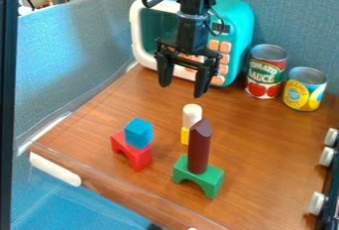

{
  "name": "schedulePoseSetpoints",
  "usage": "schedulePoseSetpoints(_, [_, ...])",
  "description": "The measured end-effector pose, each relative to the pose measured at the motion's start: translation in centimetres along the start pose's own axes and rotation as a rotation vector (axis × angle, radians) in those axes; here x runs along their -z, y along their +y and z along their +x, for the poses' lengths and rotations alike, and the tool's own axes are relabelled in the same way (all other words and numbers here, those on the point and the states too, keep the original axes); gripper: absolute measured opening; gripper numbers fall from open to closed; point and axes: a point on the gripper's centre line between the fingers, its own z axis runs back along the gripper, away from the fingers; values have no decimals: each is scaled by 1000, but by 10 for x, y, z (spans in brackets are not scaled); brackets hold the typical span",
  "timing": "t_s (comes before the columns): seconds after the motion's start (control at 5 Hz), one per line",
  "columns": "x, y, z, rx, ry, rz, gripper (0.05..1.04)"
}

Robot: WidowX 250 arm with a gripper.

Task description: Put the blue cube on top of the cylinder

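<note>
High over the back of the table hangs my gripper (182, 87), open and pointing down, with nothing between its fingers. The blue cube (139, 133) rests on top of a red arch block (132, 149) at the left front. To its right, a white cylinder (192, 115) stands upright on or just behind a yellow block (185, 135); the contact is partly hidden. In front of them a tall dark brown block (199, 147) with a rounded top stands on a green arch block (198, 176).
A teal and white toy microwave (235, 26) stands behind the gripper. A tomato sauce can (266, 72) and a yellow-labelled can (305, 89) are at the back right. Stove knobs (317, 202) line the right edge; a blue partition (73, 60) borders the left side.
</note>
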Motion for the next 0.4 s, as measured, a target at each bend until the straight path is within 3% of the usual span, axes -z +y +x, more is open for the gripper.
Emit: schedulePoseSetpoints(0.4, [20,-4,-9,15,82,-35,1000])
